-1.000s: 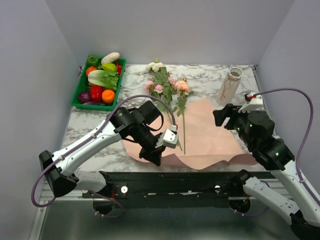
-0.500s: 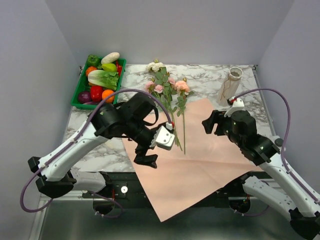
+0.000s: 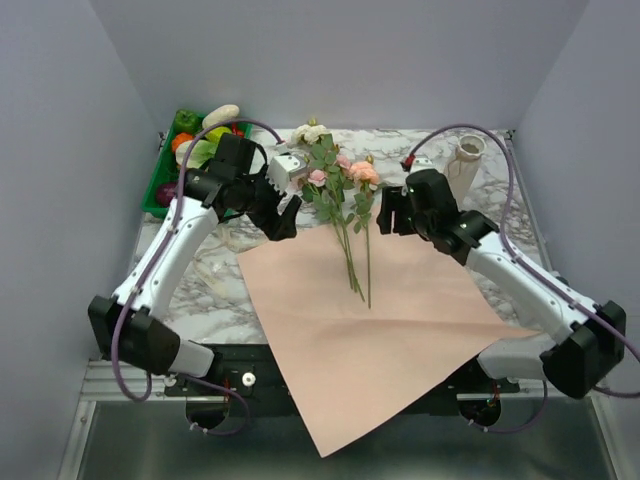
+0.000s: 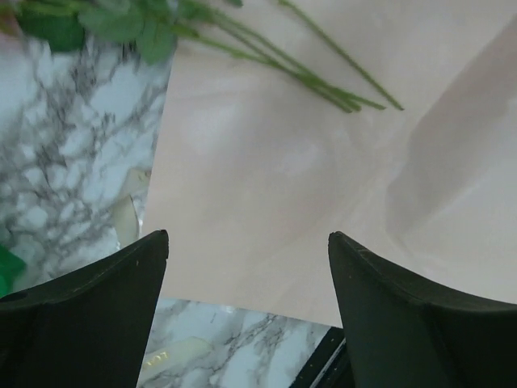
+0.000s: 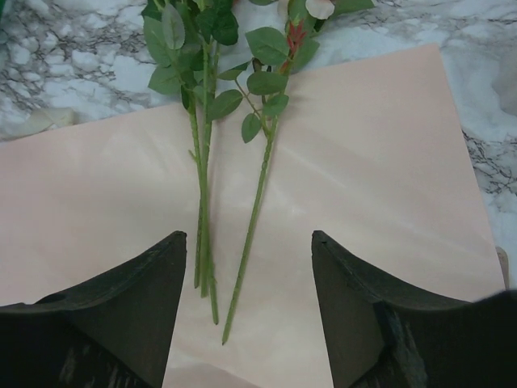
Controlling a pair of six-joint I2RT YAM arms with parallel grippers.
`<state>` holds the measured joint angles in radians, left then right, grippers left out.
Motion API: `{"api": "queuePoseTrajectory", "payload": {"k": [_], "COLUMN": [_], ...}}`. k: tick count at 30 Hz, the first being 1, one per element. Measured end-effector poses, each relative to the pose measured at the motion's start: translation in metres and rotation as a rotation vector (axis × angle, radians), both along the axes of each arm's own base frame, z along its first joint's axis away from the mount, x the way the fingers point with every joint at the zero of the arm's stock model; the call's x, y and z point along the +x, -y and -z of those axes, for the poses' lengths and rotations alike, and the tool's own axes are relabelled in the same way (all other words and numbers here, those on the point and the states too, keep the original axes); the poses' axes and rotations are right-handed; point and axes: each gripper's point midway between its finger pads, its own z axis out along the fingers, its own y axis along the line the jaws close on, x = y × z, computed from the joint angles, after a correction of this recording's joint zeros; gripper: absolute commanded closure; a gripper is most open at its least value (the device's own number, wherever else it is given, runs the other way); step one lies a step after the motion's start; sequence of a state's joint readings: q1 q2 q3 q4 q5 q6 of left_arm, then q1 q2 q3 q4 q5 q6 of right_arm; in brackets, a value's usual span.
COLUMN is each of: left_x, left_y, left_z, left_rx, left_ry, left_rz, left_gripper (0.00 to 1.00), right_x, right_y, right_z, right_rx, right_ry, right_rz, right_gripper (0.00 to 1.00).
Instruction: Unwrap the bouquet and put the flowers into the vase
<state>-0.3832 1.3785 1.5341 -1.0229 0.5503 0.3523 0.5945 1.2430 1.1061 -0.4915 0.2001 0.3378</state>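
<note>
The bouquet lies unwrapped: pink, peach and white flowers (image 3: 333,172) rest with their heads on the marble and their green stems (image 5: 257,202) on the flat salmon-pink paper (image 3: 390,330). My left gripper (image 3: 283,215) hovers open just left of the leaves, over the paper's left edge (image 4: 242,162), holding nothing. From the right, my right gripper (image 3: 384,214) hangs open above the stems, and the stem ends (image 5: 212,299) show between its fingers without touching them. The off-white vase (image 3: 461,166) stands upright at the back right, behind the right arm.
A green tray of vegetables (image 3: 190,150) sits at the back left, partly behind the left arm. The paper's near corner (image 3: 325,440) hangs over the table's front edge. A pale cream strip (image 4: 123,220) lies on the marble left of the paper.
The left gripper opened, let go of the paper and swung back to the flowers' left side. The paper unfolded flat over the front edge. The right gripper moved left and back over the stems.
</note>
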Motion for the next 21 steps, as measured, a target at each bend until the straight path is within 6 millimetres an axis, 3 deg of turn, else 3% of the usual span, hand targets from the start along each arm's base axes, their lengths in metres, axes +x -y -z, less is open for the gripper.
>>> {"api": "queuePoseTrajectory", "payload": {"k": [2, 4, 6, 13, 17, 21], "left_x": [0.018, 0.019, 0.015, 0.013, 0.015, 0.015], "left_y": [-0.019, -0.036, -0.047, -0.069, -0.075, -0.081], "left_z": [0.06, 0.101, 0.124, 0.151, 0.162, 0.172], "left_rx": [0.074, 0.151, 0.209, 0.283, 0.305, 0.333], "left_ry": [-0.13, -0.209, -0.239, -0.186, -0.166, -0.157], "left_rz": [-0.122, -0.203, -0.252, -0.338, -0.359, -0.373], "left_gripper": [0.13, 0.14, 0.14, 0.14, 0.14, 0.14], "right_x": [0.011, 0.021, 0.03, 0.04, 0.042, 0.046], "right_y": [-0.007, -0.014, -0.02, -0.027, -0.029, -0.032], "right_z": [0.014, 0.027, 0.045, 0.119, 0.143, 0.149], "right_rx": [-0.029, -0.054, -0.08, -0.172, -0.193, -0.187], "right_ry": [-0.036, -0.069, -0.109, -0.254, -0.294, -0.291], "right_rz": [-0.003, -0.004, -0.004, 0.001, 0.004, 0.008], "right_gripper": [0.33, 0.34, 0.35, 0.45, 0.48, 0.51]}}
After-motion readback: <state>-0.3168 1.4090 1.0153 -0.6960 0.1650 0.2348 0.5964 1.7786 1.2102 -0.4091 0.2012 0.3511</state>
